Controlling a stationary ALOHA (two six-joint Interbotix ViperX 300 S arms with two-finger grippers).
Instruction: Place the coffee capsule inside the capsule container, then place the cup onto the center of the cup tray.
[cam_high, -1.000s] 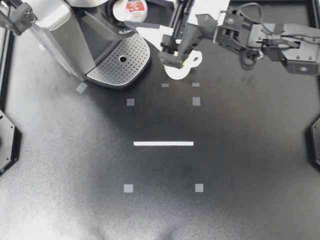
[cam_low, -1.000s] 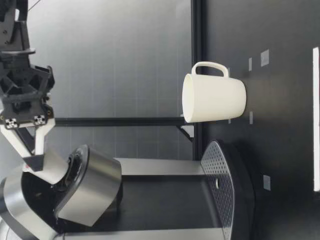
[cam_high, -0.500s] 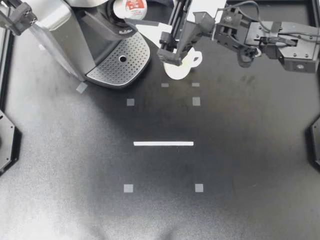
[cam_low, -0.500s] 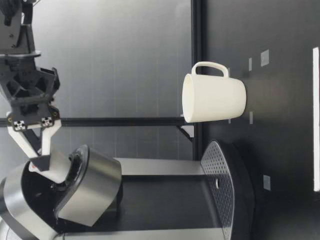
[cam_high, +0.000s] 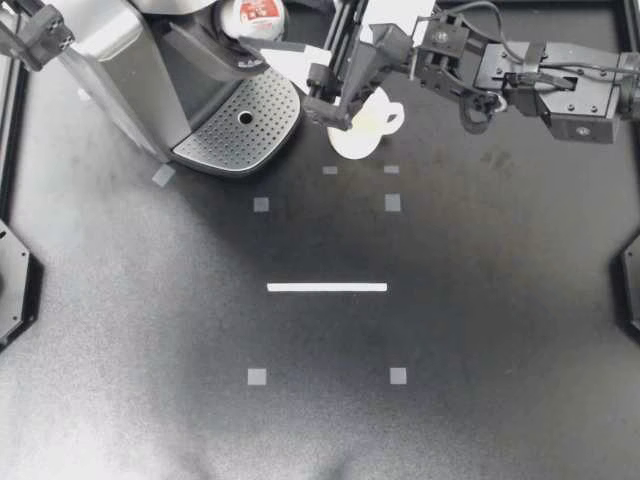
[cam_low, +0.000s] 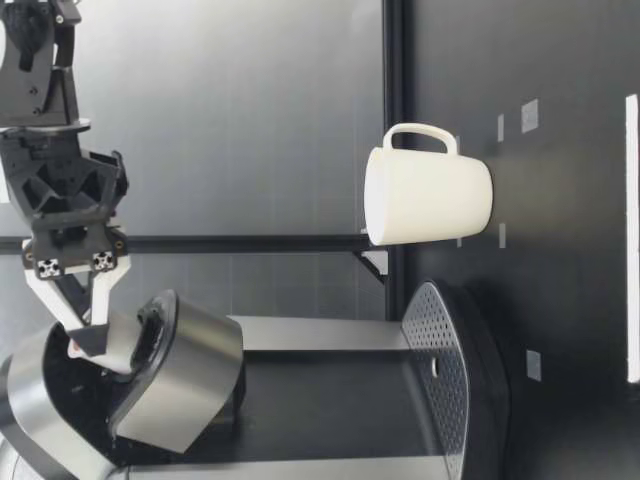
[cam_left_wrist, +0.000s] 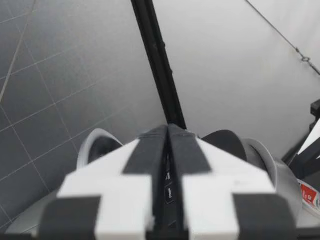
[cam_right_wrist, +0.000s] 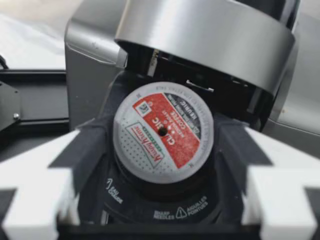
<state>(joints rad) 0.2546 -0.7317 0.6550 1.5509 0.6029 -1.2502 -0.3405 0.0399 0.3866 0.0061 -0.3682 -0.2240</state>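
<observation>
right gripper (cam_high: 305, 88): fingers (cam_right_wrist: 35, 190) spread wide, coffee capsule (cam_right_wrist: 162, 132) between | left gripper (cam_high: 45, 35): fingers pressed together, empty

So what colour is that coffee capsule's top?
The capsule top is red and white, clearest in the right wrist view.

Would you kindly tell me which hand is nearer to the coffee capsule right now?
Right. My right hand grips the coffee capsule, which sits in the coffee machine. My left hand, shut, is away at the machine's far side.
</observation>
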